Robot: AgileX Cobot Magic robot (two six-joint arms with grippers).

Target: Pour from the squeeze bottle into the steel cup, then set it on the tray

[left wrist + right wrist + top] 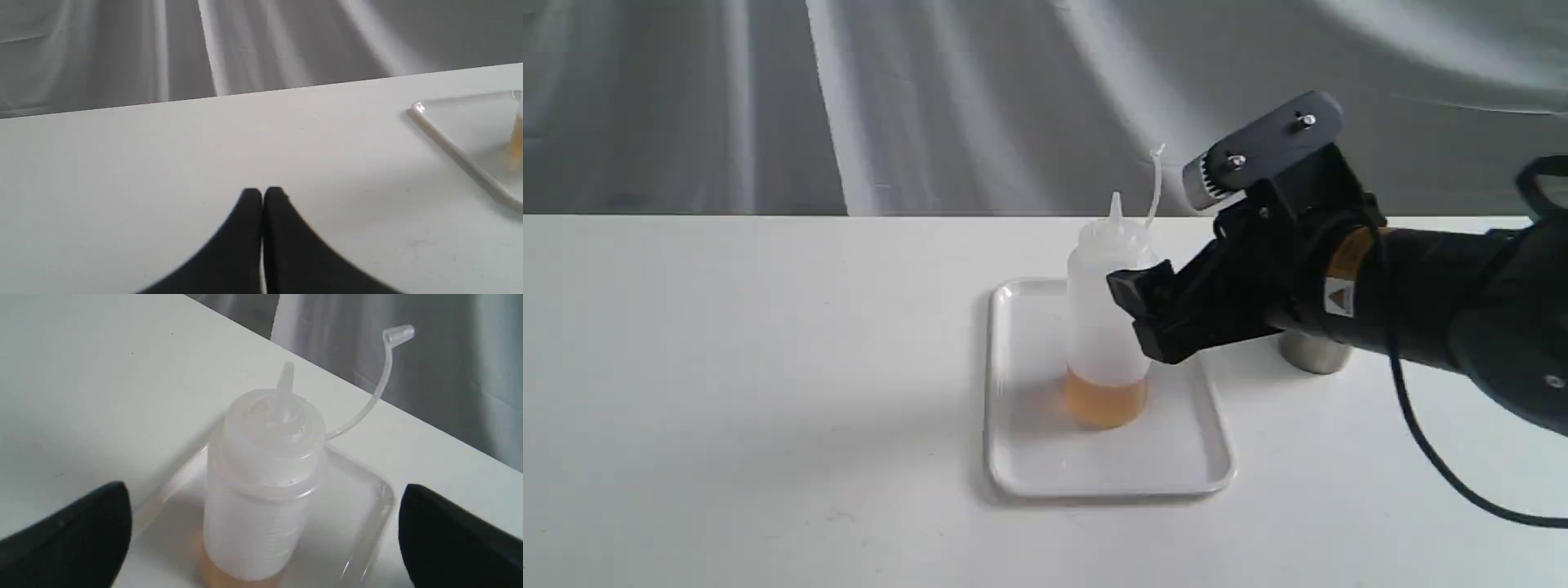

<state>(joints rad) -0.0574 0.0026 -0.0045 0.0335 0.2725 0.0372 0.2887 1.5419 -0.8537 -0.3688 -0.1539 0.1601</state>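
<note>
Gripper [1139,318] on right arm gapes wide, angled down toward squeeze bottle [1097,327]

Upright squeeze bottle [261,490] on the tray [355,514], wide-apart jaws still short of it.

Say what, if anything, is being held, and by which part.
Nothing is held. The right end effector is open short of the bottle on the tray, not touching it; the left end effector is shut, empty.

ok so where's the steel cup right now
In the exterior view the steel cup stands on the table just right of the tray, mostly hidden behind the right arm; only its base shows.
</note>
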